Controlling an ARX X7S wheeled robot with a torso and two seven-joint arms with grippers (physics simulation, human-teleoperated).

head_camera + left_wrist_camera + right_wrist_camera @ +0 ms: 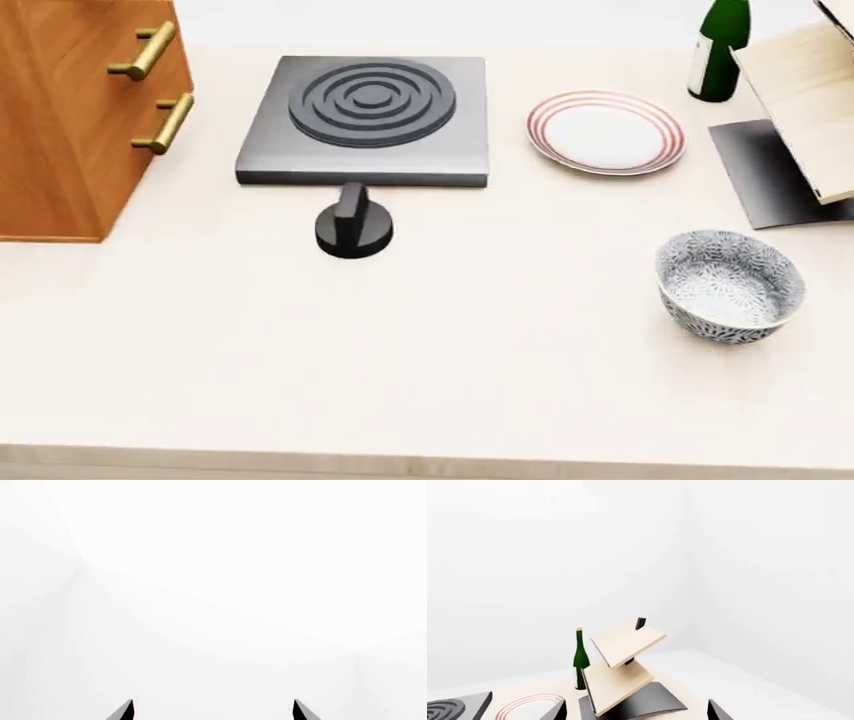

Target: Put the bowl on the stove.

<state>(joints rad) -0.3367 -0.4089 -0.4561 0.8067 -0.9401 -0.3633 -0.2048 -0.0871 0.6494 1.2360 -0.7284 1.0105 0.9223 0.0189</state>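
The left gripper (213,711) appears in its wrist view only as two dark fingertips (123,711) set well apart, spread open, holding and touching nothing against a blank white background. The right gripper (637,711) likewise shows two separated tips, spread and empty. Neither gripper appears in the head view.

On the pale countertop (400,380) there is one of each item. The speckled bowl (730,286) stands upright at the near right, apart from everything else. The stove (363,120), a dark grey square slab with a ringed burner, lies at the far centre-left, with one black knob (354,228) just in front of it. One red-rimmed plate (606,131) sits right of the stove. One green bottle (718,48) stands at the far right, beside one light wooden rack (811,100) on a dark base. One wooden cabinet (74,110) with two brass handles occupies the far left.
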